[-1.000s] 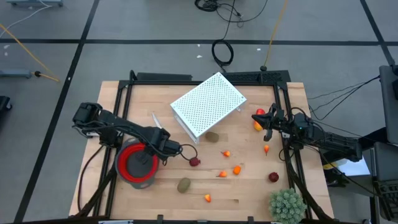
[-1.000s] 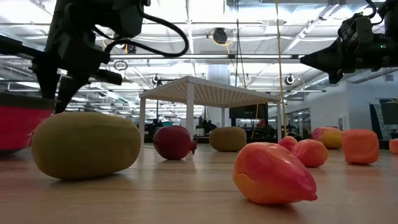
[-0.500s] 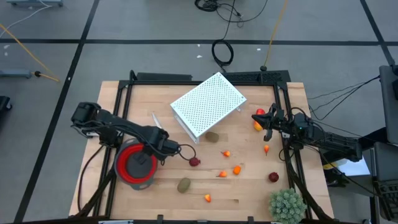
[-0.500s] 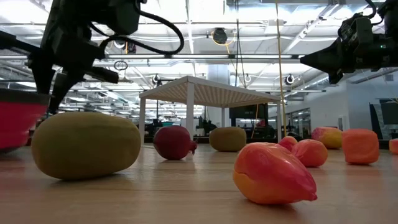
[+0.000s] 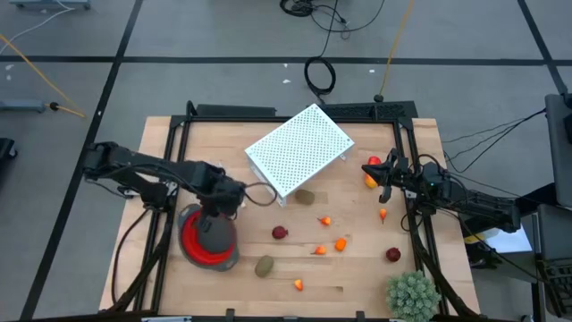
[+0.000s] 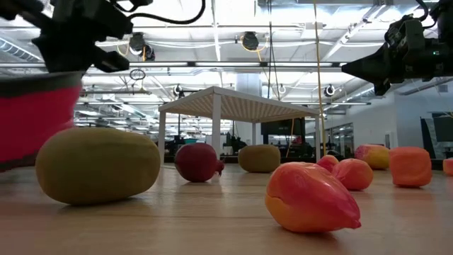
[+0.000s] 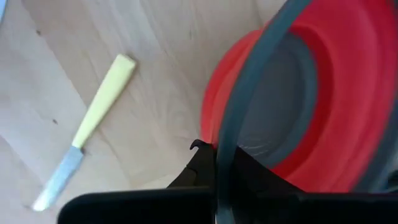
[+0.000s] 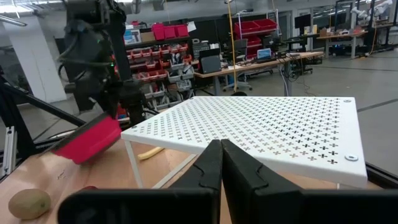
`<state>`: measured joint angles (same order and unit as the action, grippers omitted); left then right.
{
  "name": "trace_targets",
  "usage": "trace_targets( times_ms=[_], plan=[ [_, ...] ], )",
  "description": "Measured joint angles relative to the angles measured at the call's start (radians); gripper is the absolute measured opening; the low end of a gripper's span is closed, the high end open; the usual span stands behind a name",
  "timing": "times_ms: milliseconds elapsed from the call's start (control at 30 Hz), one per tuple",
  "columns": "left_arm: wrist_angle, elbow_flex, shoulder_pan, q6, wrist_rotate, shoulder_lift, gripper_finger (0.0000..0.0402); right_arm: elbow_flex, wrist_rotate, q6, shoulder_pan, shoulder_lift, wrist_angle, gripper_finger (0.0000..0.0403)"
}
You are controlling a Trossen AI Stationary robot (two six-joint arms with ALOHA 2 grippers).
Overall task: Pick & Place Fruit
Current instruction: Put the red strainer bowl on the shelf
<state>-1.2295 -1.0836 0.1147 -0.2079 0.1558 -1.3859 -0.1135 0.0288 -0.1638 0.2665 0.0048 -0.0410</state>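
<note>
My left gripper point(image 5: 222, 204) is shut on the red bowl point(image 5: 210, 246) with the grey rim, at the table's left. In the low view the bowl point(image 6: 32, 120) shows tilted. Fruit lies loose on the wood: olive ovals point(image 5: 306, 197) point(image 5: 264, 266), dark red balls point(image 5: 280, 233) point(image 5: 393, 255) and orange bits point(image 5: 340, 243) point(image 5: 298, 285) point(image 5: 383, 214). My right gripper point(image 5: 368, 170) hangs shut above the table's right side, beside an orange piece point(image 5: 370, 181). My left gripper pinches the bowl's grey rim point(image 7: 225, 134) on the bowl's far side; the rim runs between the two fingers point(image 7: 200, 168), one on the inner side and one on the outer. The fingers come from above. The bowl point(image 8: 90, 140) hangs tilted below them.
A white perforated rack point(image 5: 299, 150) stands on legs at the table's far middle. A cream-handled knife point(image 7: 87, 155) lies near my left gripper. A spiky green plant ball point(image 5: 413, 295) sits at the near right corner. Black frame rails point(image 5: 174, 134) edge the table.
My left gripper has risen and turned at the wrist, still shut on the rim. The bowl has shifted a little toward the table's right, risen in the low view and tipped over at an angle. The fruit has stayed put.
</note>
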Motion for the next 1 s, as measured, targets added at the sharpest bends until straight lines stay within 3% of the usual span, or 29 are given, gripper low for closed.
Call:
trace_targets(
  times_ms=[467, 1000],
  plan=[
    [0.033, 0.000, -0.129, 0.487, 0.277, 0.048, 0.0005, 0.000, 0.000, 0.000, 0.000, 0.000, 0.000, 0.0000],
    [0.157, -0.001, -0.174, 0.934, 0.351, 0.082, 0.0005, 0.000, 0.000, 0.000, 0.000, 0.000, 0.000, 0.0000]
  ],
)
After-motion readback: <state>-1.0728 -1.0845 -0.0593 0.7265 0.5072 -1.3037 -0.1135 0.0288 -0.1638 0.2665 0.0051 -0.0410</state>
